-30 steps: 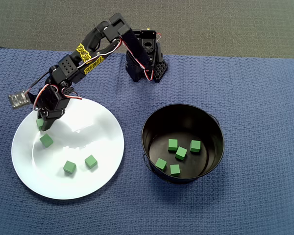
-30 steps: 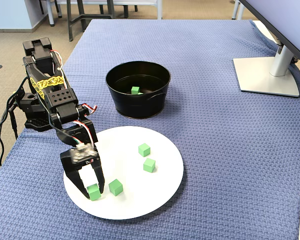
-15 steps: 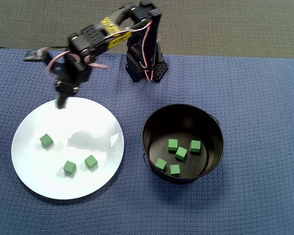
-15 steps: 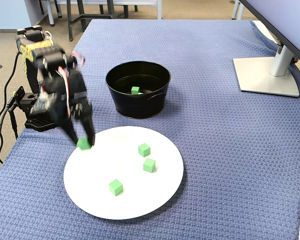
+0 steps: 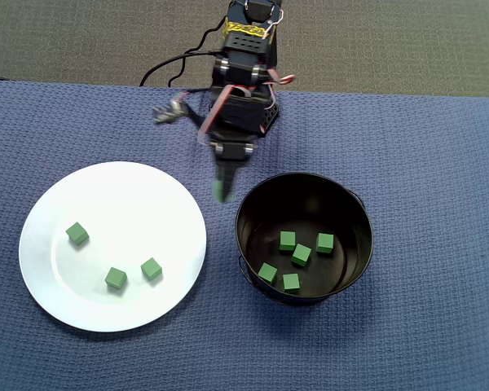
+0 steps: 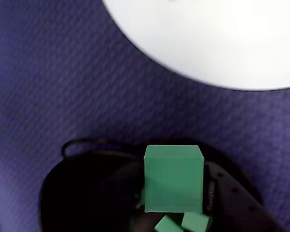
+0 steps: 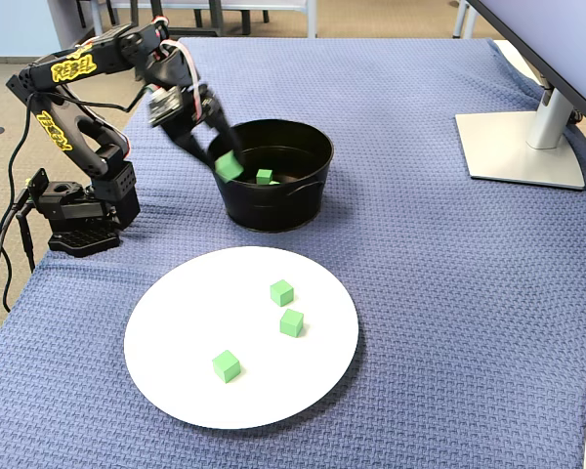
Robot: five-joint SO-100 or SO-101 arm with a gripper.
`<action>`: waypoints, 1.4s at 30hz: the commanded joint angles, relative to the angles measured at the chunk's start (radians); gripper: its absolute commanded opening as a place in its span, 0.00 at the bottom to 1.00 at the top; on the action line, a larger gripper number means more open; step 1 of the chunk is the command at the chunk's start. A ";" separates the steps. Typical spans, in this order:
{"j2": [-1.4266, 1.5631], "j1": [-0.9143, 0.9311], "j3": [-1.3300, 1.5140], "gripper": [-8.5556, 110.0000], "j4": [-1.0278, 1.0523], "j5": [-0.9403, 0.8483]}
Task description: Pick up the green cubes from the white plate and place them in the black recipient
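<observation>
Black two-finger gripper (image 7: 225, 166) clenched small matte green cube (image 7: 229, 166) beside rim of glossy black metal pot (image 7: 273, 210); three cubes lay on round white plate (image 7: 176, 376).

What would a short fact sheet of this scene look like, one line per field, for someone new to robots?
Surface: blue woven cloth
End effector: shut on one green cube, held near the pot's rim
White plate: three green cubes resting on it
Black pot: five green cubes inside in the overhead view
Arm base: at the cloth's edge, beside plate and pot
Other item: monitor stand at far right in the fixed view
</observation>
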 commanded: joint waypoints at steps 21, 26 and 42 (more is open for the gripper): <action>0.075 -0.242 0.067 0.44 -0.126 0.058; 0.034 0.075 0.000 0.34 -0.084 0.063; -0.560 0.541 -0.121 0.34 -0.399 -0.681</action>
